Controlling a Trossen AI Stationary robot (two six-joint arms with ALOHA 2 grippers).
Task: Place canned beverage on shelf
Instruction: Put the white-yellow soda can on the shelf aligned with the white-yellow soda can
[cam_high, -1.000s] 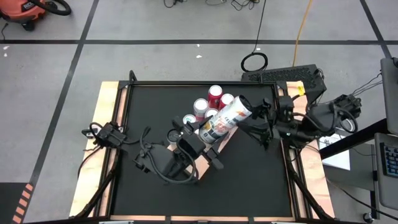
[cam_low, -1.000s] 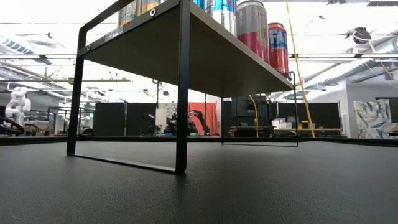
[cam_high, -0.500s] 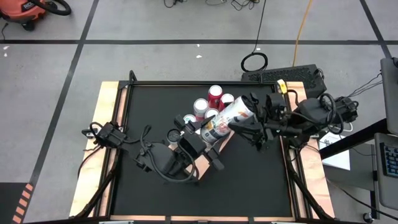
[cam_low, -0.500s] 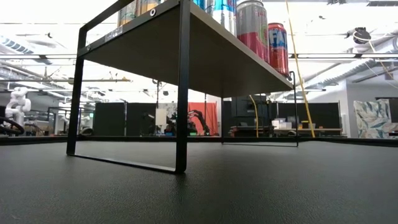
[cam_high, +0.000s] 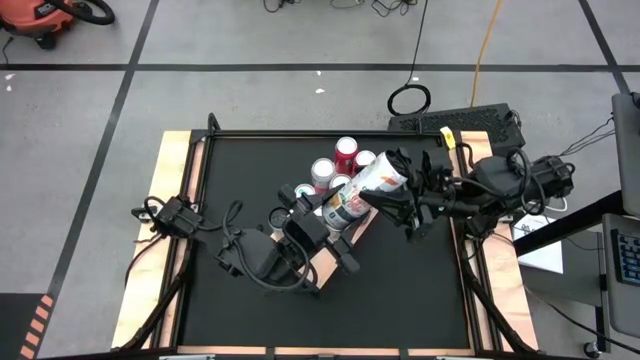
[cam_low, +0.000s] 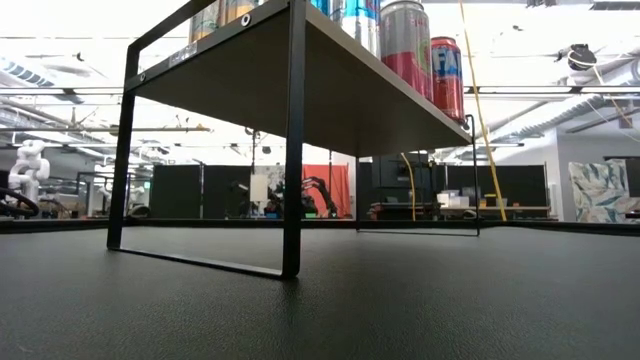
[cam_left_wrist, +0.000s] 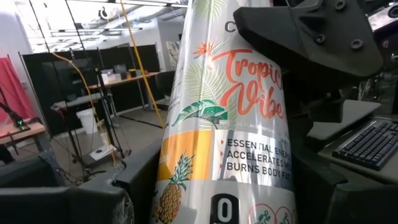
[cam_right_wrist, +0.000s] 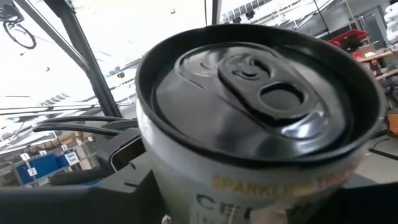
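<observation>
A white canned beverage (cam_high: 362, 190) with a pineapple print (cam_left_wrist: 230, 124) hangs slanted above the shelf (cam_high: 340, 262). Its black lid (cam_right_wrist: 261, 106) points toward the table's far right. My left gripper (cam_high: 325, 222) is shut on the can's lower end. My right gripper (cam_high: 400, 190) is shut on its top end. Several other cans (cam_high: 346, 150) stand upright on the shelf's far part. The low view shows them on the shelf board (cam_low: 330, 90) but shows neither gripper. My left gripper pinches the can's lower body (cam_left_wrist: 168, 186) between its two fingers, coming roughly level from the table's near left. The can is lifted clear and slants up and away from the fingers. My right gripper has its fingers on opposite sides of the can's wall just below the lid rim (cam_right_wrist: 180, 180). It comes from the table's right and faces the lid end-on.
The shelf stands on black metal legs (cam_low: 292, 150) on the black tabletop (cam_high: 250, 180). The standing cans (cam_low: 405, 40) crowd the shelf's far end, right beside the held can. Bare black tabletop lies to the left and near right.
My right gripper has moved toward the table's left, onto the can's top end, turning a little on the way. The can and my left gripper have stayed where they were.
</observation>
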